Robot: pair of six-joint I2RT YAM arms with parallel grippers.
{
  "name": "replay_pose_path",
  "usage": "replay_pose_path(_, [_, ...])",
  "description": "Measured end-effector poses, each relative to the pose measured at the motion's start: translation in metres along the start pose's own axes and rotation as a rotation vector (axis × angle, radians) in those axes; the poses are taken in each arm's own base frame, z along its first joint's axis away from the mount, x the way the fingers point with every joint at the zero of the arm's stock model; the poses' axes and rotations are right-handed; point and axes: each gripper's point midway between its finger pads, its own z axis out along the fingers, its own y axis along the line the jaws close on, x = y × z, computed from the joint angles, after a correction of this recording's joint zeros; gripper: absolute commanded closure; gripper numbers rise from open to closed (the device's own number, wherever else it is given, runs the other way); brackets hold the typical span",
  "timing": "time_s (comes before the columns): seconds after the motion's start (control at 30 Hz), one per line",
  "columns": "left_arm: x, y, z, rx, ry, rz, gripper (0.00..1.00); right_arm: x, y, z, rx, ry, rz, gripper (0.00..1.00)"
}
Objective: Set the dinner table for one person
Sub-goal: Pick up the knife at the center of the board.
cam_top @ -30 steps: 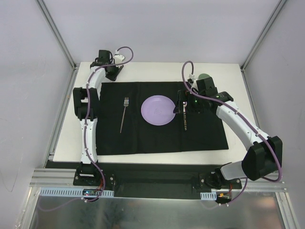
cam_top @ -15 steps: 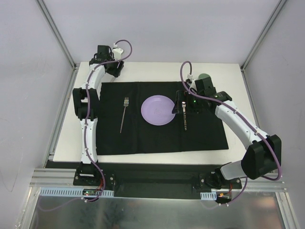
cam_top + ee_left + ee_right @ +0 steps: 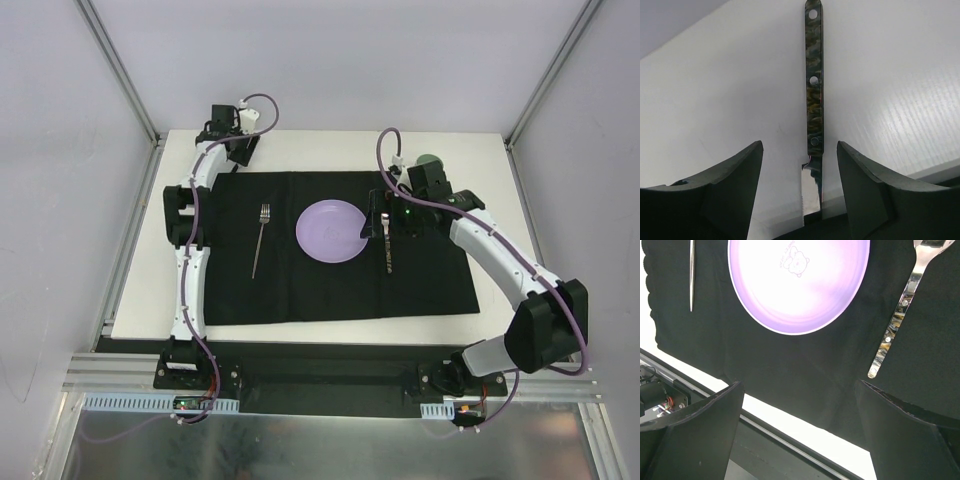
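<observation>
On the white dinner table [image 3: 330, 150] lies a black mat [image 3: 430, 280] with a purple plate [image 3: 331, 231] at its middle. A fork [image 3: 260, 238] lies left of the plate and a spoon [image 3: 387, 252] right of it. My left gripper [image 3: 232, 140] reaches to the table's far left corner and stands open. A knife [image 3: 814, 100] with a dark marbled handle lies flat between its fingers [image 3: 735, 175], touching neither; the top view hides it. My right gripper [image 3: 385, 212] hovers open and empty above the mat, with the plate [image 3: 799, 280] and spoon [image 3: 897, 315] below it.
A dark green cup [image 3: 430, 160] stands on the table behind the right arm. Grey frame rails [image 3: 130, 90] run up from the table's back corners. The fork's handle [image 3: 691, 275] shows at the left of the right wrist view.
My left gripper has gone from shut to open at the far left corner. The right arm has barely moved.
</observation>
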Motion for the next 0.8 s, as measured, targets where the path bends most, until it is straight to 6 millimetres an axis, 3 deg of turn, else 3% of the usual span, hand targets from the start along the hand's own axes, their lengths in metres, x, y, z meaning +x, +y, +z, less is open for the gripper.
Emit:
replay_pose_path(0.07, [0.006, -0.003, 0.006, -0.003, 0.015, 0.011, 0.39, -0.001, 0.0, 0.001, 0.0, 0.0, -0.002, 0.04])
replay_pose_path(0.43, [-0.005, -0.014, 0.01, 0.009, -0.01, 0.105, 0.54, -0.004, 0.0, 0.003, 0.001, 0.003, -0.006, 0.04])
replay_pose_path(0.8, [-0.005, -0.014, 0.012, 0.017, -0.015, 0.153, 0.53, -0.009, 0.003, -0.002, -0.002, -0.004, -0.018, 0.04])
